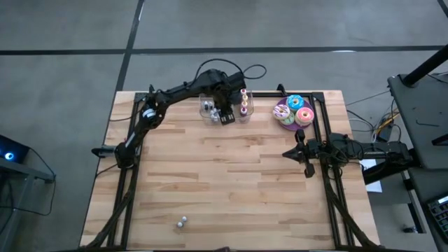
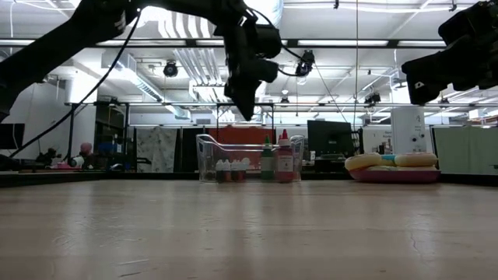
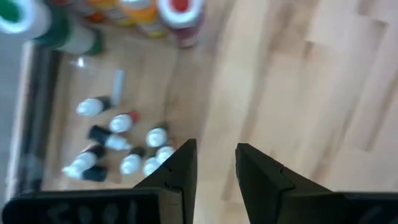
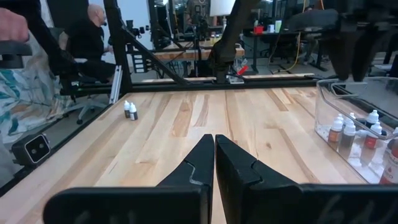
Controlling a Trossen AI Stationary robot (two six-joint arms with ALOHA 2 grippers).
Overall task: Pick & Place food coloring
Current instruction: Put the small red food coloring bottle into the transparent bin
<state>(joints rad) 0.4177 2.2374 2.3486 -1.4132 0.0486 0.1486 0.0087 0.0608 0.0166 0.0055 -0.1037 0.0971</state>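
Observation:
The food coloring bottles (image 1: 243,102) stand upright in a row in the right part of a clear bin (image 2: 208,155) at the table's far edge. In the left wrist view their green (image 3: 18,15), orange (image 3: 140,9) and red (image 3: 180,9) caps show. My left gripper (image 3: 216,149) hangs above the bin's near side (image 1: 227,117), pointing steeply down. It is open, with only bare wood between its fingers. In the low view it is well above the bin's rim (image 2: 243,113). My right gripper (image 4: 214,155) is shut and level at the table's right edge (image 1: 295,151).
Several small white-capped dropper bottles (image 3: 124,149) sit in the bin's left part. A plate of frosted doughnuts (image 1: 295,112) stands right of the bin. Two tiny white-capped bottles (image 1: 182,222) stand near the table's front edge. Bare wood (image 1: 231,175) lies between.

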